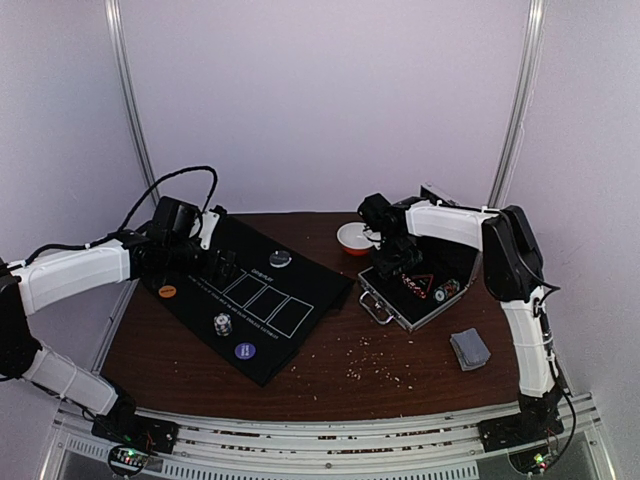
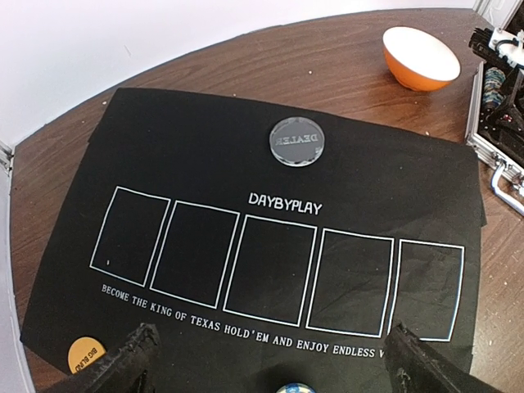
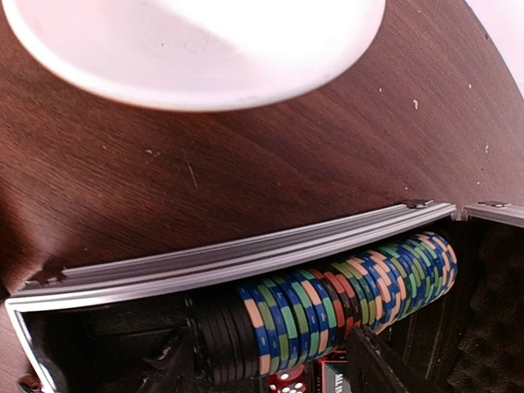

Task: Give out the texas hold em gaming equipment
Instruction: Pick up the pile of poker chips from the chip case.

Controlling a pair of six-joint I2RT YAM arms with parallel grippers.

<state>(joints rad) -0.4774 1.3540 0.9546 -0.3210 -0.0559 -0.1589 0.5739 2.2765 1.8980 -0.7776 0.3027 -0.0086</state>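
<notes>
The right gripper (image 3: pixel 266 364) straddles the chip row (image 3: pixel 344 295) inside the case (image 3: pixel 246 258); whether it grips cannot be told. A skewed pinch could fan chips loose. The left gripper (image 2: pixel 274 364), well apart from the case, gapes wide.

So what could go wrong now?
The right fingers are down at the packed chip row in the case. They might pinch too many chips and spill some. The bowl sits just beside the case, so they could bump it when lifting out.
</notes>
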